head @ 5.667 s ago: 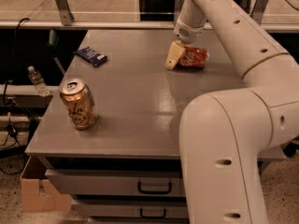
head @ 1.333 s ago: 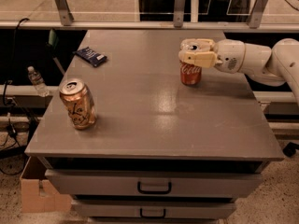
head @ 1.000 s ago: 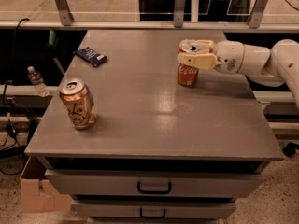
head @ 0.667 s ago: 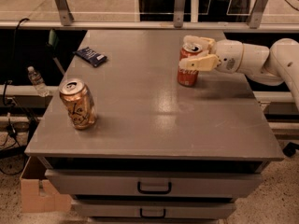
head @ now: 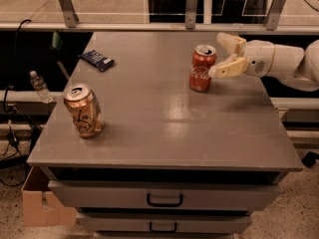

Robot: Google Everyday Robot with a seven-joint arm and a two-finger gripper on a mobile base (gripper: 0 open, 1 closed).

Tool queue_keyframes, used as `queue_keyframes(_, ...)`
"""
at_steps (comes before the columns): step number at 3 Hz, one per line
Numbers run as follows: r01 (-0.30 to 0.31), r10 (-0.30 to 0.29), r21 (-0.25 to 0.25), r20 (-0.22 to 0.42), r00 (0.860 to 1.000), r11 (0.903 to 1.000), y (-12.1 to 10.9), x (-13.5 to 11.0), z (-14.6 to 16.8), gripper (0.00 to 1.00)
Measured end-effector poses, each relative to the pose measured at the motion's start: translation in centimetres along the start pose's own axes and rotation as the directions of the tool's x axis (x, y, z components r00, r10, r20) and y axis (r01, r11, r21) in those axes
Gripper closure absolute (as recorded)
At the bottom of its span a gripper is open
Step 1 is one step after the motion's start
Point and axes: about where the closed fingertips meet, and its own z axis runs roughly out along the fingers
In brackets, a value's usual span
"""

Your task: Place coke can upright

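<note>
Table (head: 164,128): parted fingers (head: 230,68) beside coke can (head: 201,69)

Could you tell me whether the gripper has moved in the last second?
Yes. The gripper has drawn back rightward, off the top of the coke can toward the right edge of the table, fingers open.

arm (head: 294,66): white, comes in from the right edge, reaches leftward, roughly level | wrist (head: 260,59): rounded white housing, in line with the forearm | gripper (head: 216,55): upper right of the view, pointing left | fingers (head: 228,68): tan, spread wide in a V (one farther back, one nearer the camera)
</note>
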Motion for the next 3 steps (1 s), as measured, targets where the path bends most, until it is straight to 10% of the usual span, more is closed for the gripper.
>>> queue_keyframes(2, 0.085, -0.046, 0.232, -0.167, 0.985, 0.9691, -0.2, -3.3, -12.5, 0.00)
queue_keyframes(3, 0.093, -0.048, 0.249, -0.179, 0.983, 0.9641, 0.0, -3.8, -13.5, 0.00)
